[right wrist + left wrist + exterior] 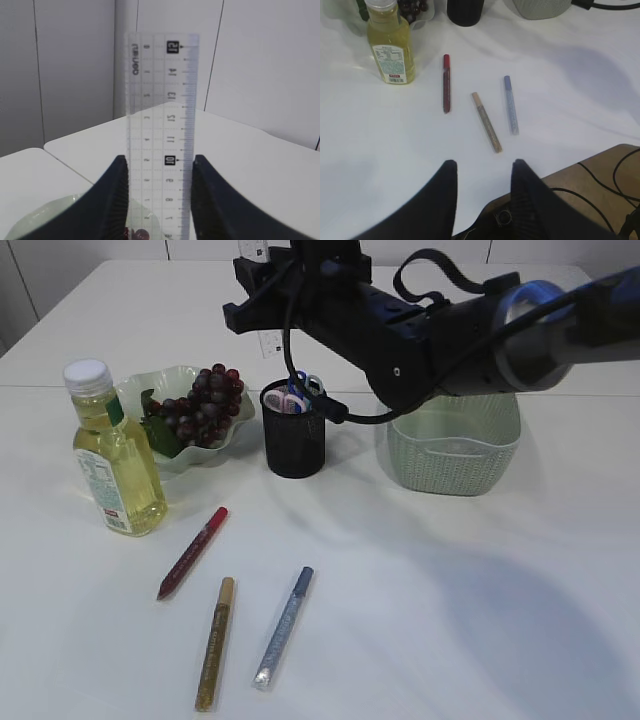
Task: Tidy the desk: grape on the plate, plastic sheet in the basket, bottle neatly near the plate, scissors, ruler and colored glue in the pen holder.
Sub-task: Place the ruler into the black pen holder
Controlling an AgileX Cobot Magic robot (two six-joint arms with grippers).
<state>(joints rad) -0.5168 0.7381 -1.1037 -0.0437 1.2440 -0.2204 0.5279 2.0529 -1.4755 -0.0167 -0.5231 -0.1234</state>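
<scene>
My right gripper [262,292] [159,165] is shut on the clear ruler [161,110], holding it upright by its edges above the black pen holder [295,435]. The ruler's lower end [268,344] hangs above the left part of the holder's rim. Scissors [300,390] stand in the holder. Grapes [205,400] lie on the green plate [150,385]. The yellow bottle [115,455] stands left of the plate. Red [192,552], gold [215,642] and blue [283,627] glue sticks lie on the table. My left gripper [482,167] is open and empty near the front edge. The plastic sheet is out of view.
The green basket [455,445] stands right of the pen holder, partly under my right arm. In the left wrist view the bottle [390,45] and glue sticks [486,121] lie ahead of the gripper. The table's front edge [580,165] shows cables beyond it.
</scene>
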